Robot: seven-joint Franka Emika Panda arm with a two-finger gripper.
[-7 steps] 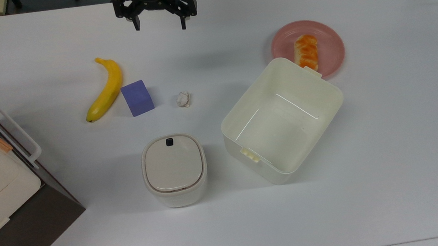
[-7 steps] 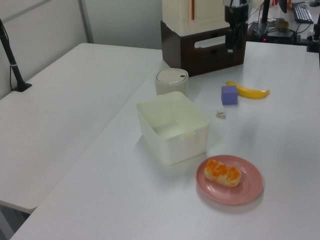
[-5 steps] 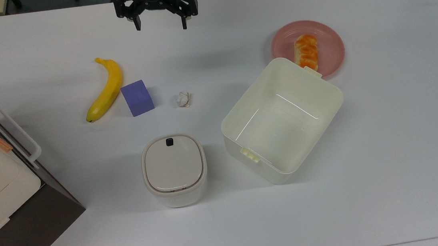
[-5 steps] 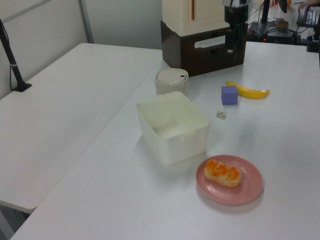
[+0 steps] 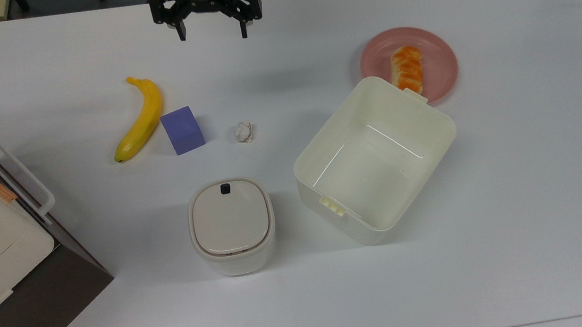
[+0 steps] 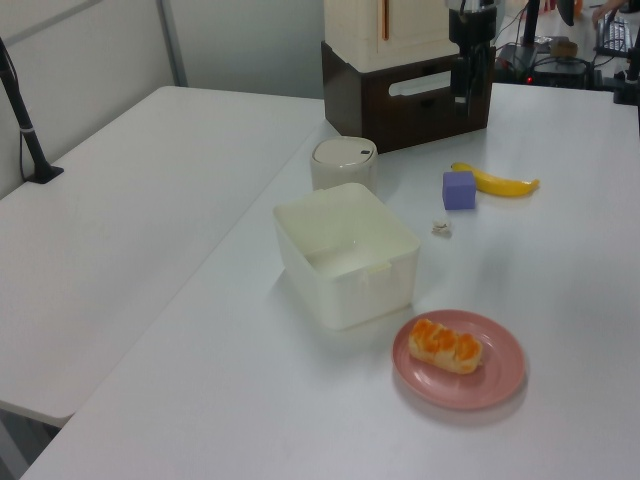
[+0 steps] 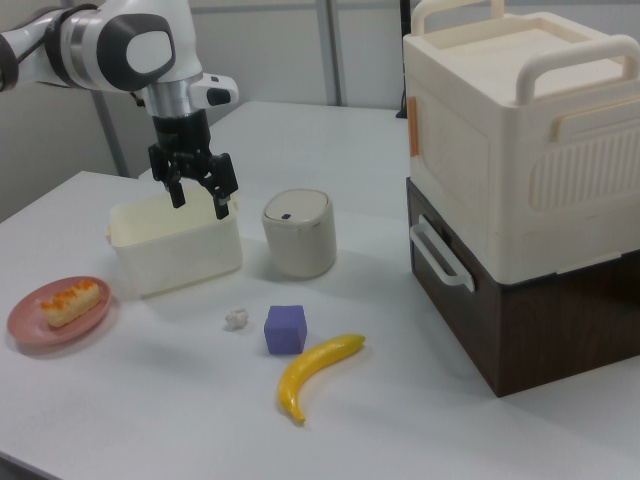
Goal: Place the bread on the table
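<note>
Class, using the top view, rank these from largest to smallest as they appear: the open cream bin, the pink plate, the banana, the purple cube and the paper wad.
1. Open cream bin
2. Pink plate
3. Banana
4. Purple cube
5. Paper wad

The bin partly hides the plate's lower edge, yet the plate clearly covers more area than the banana.

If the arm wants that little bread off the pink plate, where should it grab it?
Probably across the middle of the bread, coming straight down from above. It lies flat and oblong on the pink plate, so its narrow width suits the open fingers of the gripper, and the tall cream tub blocks one side.
</note>
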